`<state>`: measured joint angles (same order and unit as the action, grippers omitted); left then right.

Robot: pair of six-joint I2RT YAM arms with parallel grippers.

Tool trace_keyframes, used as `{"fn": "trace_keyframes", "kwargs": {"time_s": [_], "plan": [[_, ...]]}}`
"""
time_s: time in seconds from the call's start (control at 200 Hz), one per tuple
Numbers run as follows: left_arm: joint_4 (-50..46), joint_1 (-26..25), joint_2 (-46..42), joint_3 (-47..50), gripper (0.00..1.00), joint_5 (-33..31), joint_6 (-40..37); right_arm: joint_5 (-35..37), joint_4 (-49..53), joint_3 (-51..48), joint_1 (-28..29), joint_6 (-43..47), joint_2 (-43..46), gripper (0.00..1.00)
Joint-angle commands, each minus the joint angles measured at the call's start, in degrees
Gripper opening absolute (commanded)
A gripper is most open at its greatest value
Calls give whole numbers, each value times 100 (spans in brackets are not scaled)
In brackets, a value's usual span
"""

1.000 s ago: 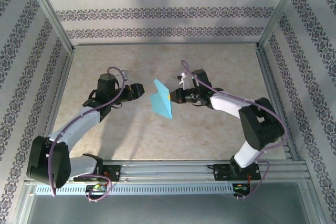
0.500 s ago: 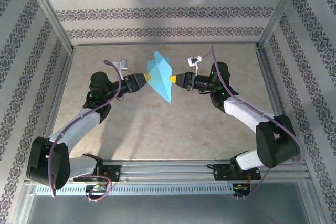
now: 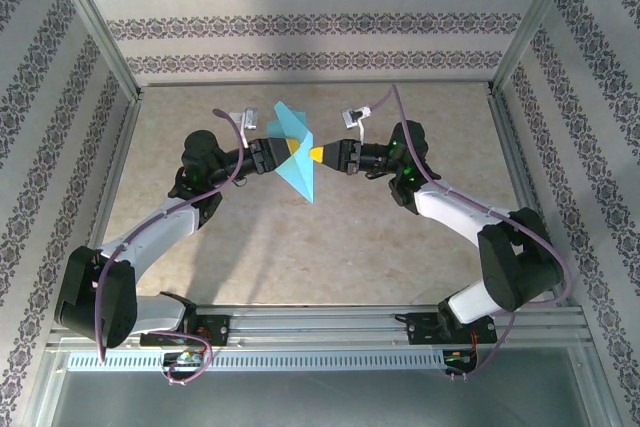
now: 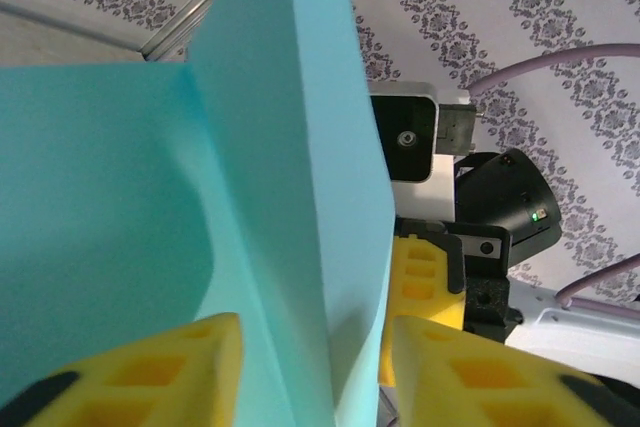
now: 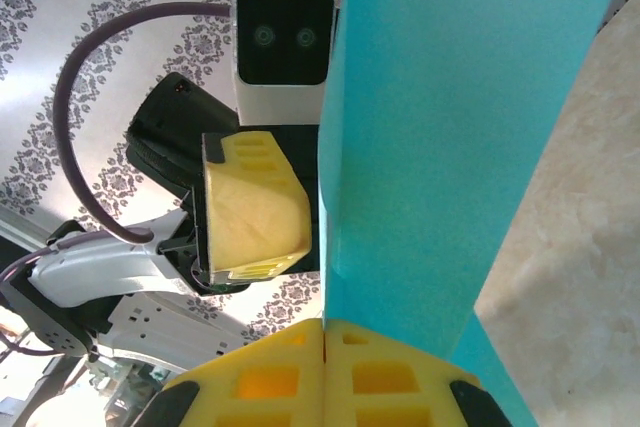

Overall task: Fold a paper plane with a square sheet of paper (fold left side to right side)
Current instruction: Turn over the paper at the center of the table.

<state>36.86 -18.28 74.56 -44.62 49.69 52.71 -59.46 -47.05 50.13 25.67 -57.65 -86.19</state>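
The place is a robotics lab test cell: two robot arms (image 3: 150,237) are bolted to a rail (image 3: 320,325) at the edge of a marble-patterned bench (image 3: 300,257), boxed in on three sides by aluminium framing (image 3: 95,22) and damask-striped panels (image 3: 300,25).

The folded sheet of paper (image 3: 300,175) hung above the middle of the table (image 3: 400,247), between the two grippers: the left gripper (image 3: 291,147) at its left, fingers (image 4: 130,372) either side of a flap, and the right gripper (image 3: 314,153) opposite, pinching its right edge.
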Motion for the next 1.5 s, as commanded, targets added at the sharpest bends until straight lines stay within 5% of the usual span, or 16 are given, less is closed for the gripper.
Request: {"fn": "trace_keyframes", "kwargs": {"time_s": [0.0, 0.14, 0.335, 0.705, 0.854, 0.989, 1.364, 1.494], "plan": [[138, -57, -31, -177, 33, 17, -145, -70, -358, 153, 35, -49, -40, 0], [137, -61, -95, -172, 19, -38, -146, -5, -336, 129, 20, -62, -65, 0], [80, -63, -204, -161, 7, -112, -173, 143, -146, -16, -119, 3, 90, 13], [143, -127, -207, -202, 6, -166, -155, 653, 679, -845, -336, 590, 921, 71], [181, -156, -129, -246, 5, -166, -138, 716, 644, -767, 60, 699, 814, 83], [214, -193, -67, -276, 5, -157, -110, 717, 479, -503, 248, 593, 557, 81], [260, -224, 23, -237, 6, -149, -50, 739, 747, -56, 215, 652, 351, 36], [137, -226, 1, -218, 15, -172, -151, 868, 1040, -34, 184, 861, 461, 20]]}}
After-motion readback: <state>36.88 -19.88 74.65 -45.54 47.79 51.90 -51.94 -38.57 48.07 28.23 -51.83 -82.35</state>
